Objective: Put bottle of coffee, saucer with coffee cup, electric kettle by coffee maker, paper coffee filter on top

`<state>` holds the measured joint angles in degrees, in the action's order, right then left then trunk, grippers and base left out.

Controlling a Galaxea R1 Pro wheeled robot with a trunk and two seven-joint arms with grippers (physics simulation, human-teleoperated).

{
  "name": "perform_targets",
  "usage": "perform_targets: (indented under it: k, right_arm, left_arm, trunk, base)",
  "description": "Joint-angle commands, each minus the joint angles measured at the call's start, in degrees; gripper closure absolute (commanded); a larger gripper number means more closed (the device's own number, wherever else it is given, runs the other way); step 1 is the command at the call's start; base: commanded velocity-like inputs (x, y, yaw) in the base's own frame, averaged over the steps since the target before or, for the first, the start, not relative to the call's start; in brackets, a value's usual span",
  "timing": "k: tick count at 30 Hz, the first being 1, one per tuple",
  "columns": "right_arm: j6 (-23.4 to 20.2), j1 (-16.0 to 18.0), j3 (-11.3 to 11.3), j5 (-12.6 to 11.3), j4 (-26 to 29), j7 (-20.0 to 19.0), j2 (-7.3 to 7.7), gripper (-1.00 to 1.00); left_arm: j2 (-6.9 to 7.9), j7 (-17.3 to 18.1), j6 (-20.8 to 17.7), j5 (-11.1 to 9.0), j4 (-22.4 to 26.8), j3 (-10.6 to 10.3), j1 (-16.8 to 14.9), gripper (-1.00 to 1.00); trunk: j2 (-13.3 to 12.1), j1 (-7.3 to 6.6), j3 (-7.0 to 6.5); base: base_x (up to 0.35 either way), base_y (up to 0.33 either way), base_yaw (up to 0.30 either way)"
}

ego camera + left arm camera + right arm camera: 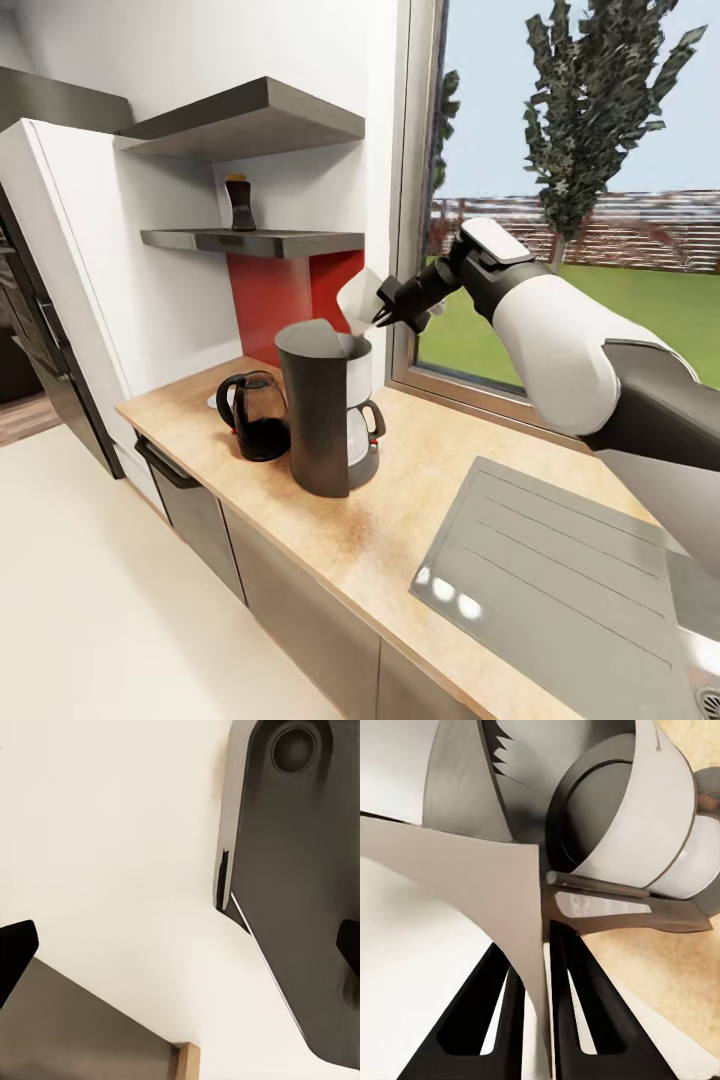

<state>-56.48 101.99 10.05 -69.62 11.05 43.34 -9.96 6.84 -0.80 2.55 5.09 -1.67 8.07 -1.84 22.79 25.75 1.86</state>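
Light-wood kitchen countertop (420, 470) is seen running below a large window (560, 190), with grey drawer fronts beneath and an inset steel sink (560, 570) at the near right. White walls and a red back panel (275, 300) close the far corner. Two dark floating boards are mounted there; on the lower one, the kitchen shelf (280, 242), the bottle of coffee (240, 204) is standing upright.

On the counter, the coffee maker (322, 405) is placed a little back from the front edge, with bare worktop between it and the sink. The electric kettle (256, 415) is set just beside it, on the side away from the sink. A small white object behind the kettle cannot be identified.

The right gripper (385, 308) is held above and just behind the coffee maker's top. In the right wrist view its fingers (585, 1012) are closed on the paper coffee filter (472, 907), the paper edge pinched between them, directly over the machine's open top. The window frame is close behind the arm.

The left gripper (180, 945) is seen over pale floor, fingertips well apart, nothing between them.
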Motion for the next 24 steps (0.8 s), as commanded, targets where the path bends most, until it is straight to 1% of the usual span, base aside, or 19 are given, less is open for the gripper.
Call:
perform_targets:
  k: [1, 11, 24]
  right_arm:
    - [-0.10, 0.05, 0.80, -0.10, 0.05, 0.59, -0.04, 1.00]
    - [-0.12, 0.05, 3.92, -0.11, 0.06, 0.60, -0.04, 1.00]
    - [-0.21, 0.00, 4.01, -0.07, -0.07, 0.60, -0.04, 1.00]
  left_arm:
    - [0.02, -0.08, 0.27, 0.54, -0.18, 0.47, -0.09, -1.00]
    - [0.08, -0.08, 0.26, 0.54, -0.18, 0.53, -0.09, -1.00]
    - [0.27, -0.17, -0.01, 0.54, -0.59, 0.46, 0.17, -1.00]
  trunk:
    - [0.13, 0.04, 0.14]
    - [0.13, 0.04, 0.14]
    - [0.13, 0.04, 0.14]
  base:
    - [0.000, 0.000, 0.000]
    - [0.000, 0.000, 0.000]
    - [0.000, 0.000, 0.000]
